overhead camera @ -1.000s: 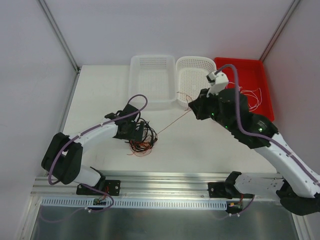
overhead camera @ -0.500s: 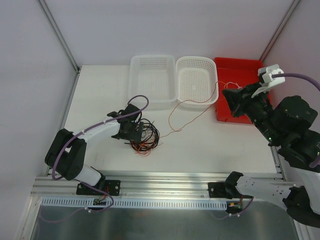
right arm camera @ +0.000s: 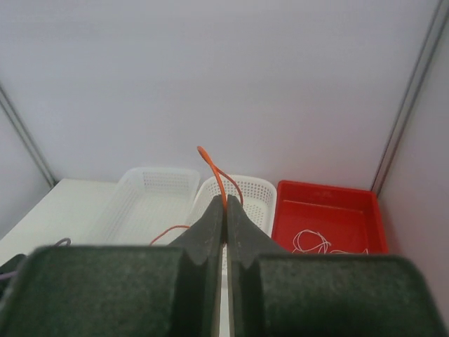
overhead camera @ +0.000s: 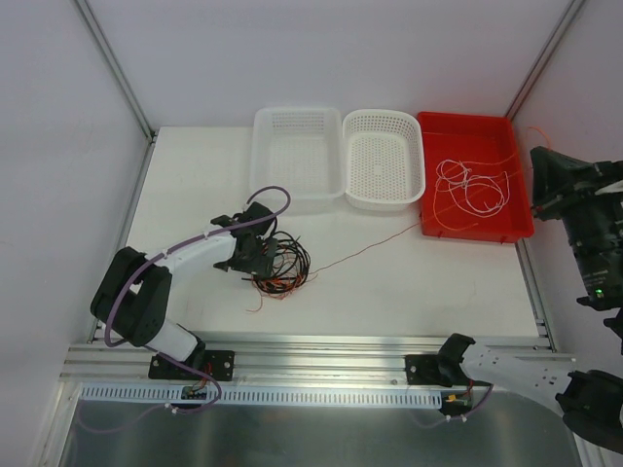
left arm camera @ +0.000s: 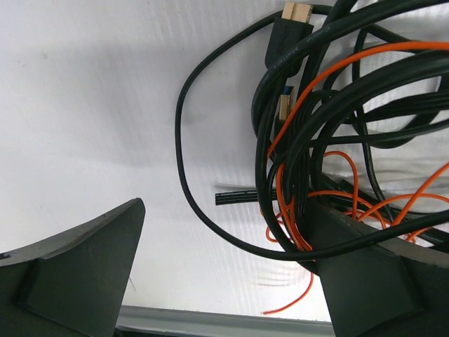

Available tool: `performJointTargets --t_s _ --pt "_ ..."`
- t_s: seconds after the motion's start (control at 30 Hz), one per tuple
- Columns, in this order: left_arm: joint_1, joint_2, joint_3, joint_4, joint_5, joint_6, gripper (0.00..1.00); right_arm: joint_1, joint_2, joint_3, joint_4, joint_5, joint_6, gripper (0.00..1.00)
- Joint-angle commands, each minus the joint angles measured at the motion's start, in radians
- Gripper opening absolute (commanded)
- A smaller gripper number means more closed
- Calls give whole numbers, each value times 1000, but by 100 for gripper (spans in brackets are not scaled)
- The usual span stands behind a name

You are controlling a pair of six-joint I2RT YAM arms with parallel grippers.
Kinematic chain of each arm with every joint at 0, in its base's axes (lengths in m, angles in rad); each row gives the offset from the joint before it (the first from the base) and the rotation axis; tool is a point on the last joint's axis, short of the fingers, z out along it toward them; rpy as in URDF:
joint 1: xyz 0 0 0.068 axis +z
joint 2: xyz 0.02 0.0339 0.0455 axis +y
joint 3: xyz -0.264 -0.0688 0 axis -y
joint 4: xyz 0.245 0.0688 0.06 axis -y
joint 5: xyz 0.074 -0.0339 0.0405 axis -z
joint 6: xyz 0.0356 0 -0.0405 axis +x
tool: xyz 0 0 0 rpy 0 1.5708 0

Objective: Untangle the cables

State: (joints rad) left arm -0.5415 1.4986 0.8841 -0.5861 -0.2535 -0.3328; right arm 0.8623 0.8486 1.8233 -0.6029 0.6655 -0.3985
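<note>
A white table [overhead camera: 195,185] seen from above carries a loose tangle of cables [overhead camera: 282,265] left of its centre. Thick black cables loop over thin orange strands.

The left arm [overhead camera: 185,258] bends low across the table. Its left fingers [left arm camera: 84,267] sit at the left edge of the tangle. In the left wrist view these fingers are spread wide apart and clamp nothing. A black cable loop [left arm camera: 184,140] lies on the table between them, and the bulk of the tangle rests against the right-hand finger. Two of the black cables end in small plugs [left arm camera: 296,12] with pale tips.

One thin orange wire [overhead camera: 370,245] leads out of the tangle and runs straight to the right, up to the near left corner of a red tray [overhead camera: 477,234]. Its path beyond that is too thin to follow in the top view.

The right arm [overhead camera: 594,233] is raised at the far right, beyond the tray. In the right wrist view the right fingers [right arm camera: 225,214] are pressed together, pinching the orange wire, and its free end curls up above the tips.

White wires [overhead camera: 467,190] lie in loose loops inside the red tray. To the tray's left, along the far edge of the table, stand a rounded white basket [overhead camera: 384,114] and a rectangular white basket [overhead camera: 297,111], side by side.
</note>
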Motion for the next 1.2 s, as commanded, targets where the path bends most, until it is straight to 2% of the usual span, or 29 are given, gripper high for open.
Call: performJointTargets --t_s 0.0,0.07,0.2,0.4,0.53,0.57,0.63,0.67,0.77,0.9,1.17 --pt "8 17 32 -61 -55 3 99 1 -32 -5 88 81 -71 1" --pt "8 15 36 -64 -67 5 99 0 -46 -76 55 74 -47 1" --pt "8 -11 33 -66 -93 3 99 0 -71 -243 -35 34 117 1" --pt "8 -35 26 -66 -75 2 99 -11 -59 -635 -87 -52 352 2" --pt "8 -38 26 -66 -76 3 99 -104 47 -827 -78 -191 521 15" --pt "8 -38 27 -64 -76 3 99 -132 76 -849 -84 -270 542 27" --pt "8 -43 24 -66 -72 3 99 -181 174 -875 -119 -316 576 37" --pt "8 -44 24 -66 -67 3 99 -181 203 -874 -127 -326 579 47" --pt "8 -54 24 -66 -53 1 99 -146 242 -872 -88 -406 531 59" --pt "9 -54 30 -66 -47 1 99 -80 273 -874 32 -515 471 64" --pt "9 -57 29 -64 -35 0 99 -45 467 -877 89 -570 498 64"
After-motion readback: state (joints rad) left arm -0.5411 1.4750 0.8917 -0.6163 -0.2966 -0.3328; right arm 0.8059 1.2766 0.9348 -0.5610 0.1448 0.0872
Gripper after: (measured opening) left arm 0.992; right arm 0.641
